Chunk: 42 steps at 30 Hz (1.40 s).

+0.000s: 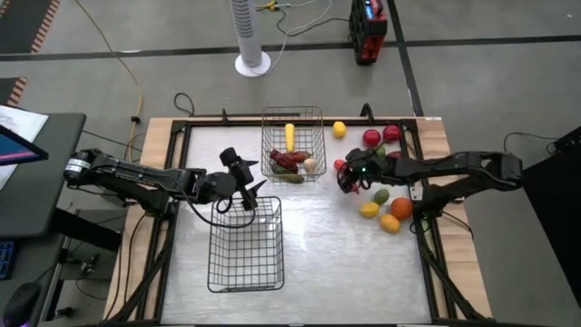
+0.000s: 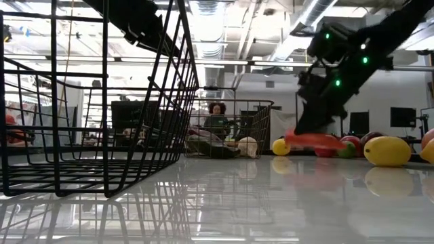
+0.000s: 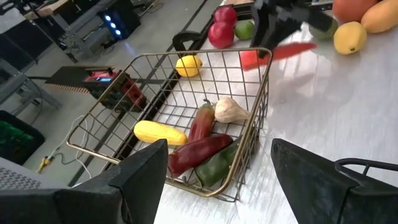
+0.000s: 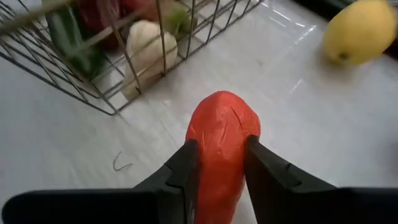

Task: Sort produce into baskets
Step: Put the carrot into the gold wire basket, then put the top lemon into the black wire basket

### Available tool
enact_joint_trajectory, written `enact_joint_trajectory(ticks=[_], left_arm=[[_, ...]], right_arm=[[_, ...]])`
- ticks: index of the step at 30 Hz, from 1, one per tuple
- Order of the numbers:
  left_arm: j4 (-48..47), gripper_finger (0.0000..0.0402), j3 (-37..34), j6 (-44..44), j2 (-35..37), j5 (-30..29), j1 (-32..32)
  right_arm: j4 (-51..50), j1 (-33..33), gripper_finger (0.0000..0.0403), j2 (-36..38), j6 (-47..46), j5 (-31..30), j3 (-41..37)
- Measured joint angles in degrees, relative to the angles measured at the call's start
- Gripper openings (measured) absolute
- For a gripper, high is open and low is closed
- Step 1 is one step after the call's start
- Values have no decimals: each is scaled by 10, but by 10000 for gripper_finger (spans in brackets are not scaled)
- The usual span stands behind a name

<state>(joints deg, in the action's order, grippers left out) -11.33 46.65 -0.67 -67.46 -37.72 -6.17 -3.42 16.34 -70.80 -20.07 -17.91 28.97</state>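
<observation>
Right hand (image 4: 219, 163): my two fingers (image 4: 184, 168) are clamped on a red-orange pepper (image 4: 221, 140), one finger pressed to each flank. The pepper's long axis runs straight out between the fingers, blunt end pointing away from my wrist toward the near corner of the gold basket (image 4: 106, 102). In the low view the pepper (image 2: 313, 141) lies nearly level, just above the counter (image 2: 271, 203), long axis across the frame.

High view: my right hand (image 1: 349, 178) sits right of centre, just beside the gold basket (image 1: 292, 116) at upper centre, apart from it. That basket holds a yellow piece (image 1: 290, 136) lying top-to-bottom in the frame, dark red peppers (image 1: 285, 160), a green pepper (image 3: 214, 167) and a whitish garlic (image 1: 310, 165).

Loose produce is scattered around my right hand: a lemon (image 1: 339, 129) just above it, red apples (image 1: 372, 137), a lime (image 1: 381, 195), another lemon (image 1: 369, 210) and an orange (image 1: 401, 207).

Left hand (image 1: 247, 194): released, fingers spread wide, holding nothing, at the upper edge of the dark wire basket (image 1: 245, 282) in lower centre.
</observation>
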Motion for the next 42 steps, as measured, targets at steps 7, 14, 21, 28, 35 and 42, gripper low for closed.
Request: enact_joint_trajectory(ticks=[7,14,21,28,35,42], left_arm=[[9,274,0,4,0,-1,0],[16,274,0,15,0,0,0],[16,274,0,15,0,0,0],[0,274,0,9,0,0,-2],[-10,274,0,3,0,-1,-2],[-10,274,0,-7,0,10,-2]], right_arm=[[-48,-11,134,59,70,-11,90],[71,-12,138,46,175,-11,171],[190,-10,163,-56,238,46,230],[-12,29,251,-140,245,46,373],[-137,116,275,-111,200,45,360],[-78,218,276,-135,151,62,263]])
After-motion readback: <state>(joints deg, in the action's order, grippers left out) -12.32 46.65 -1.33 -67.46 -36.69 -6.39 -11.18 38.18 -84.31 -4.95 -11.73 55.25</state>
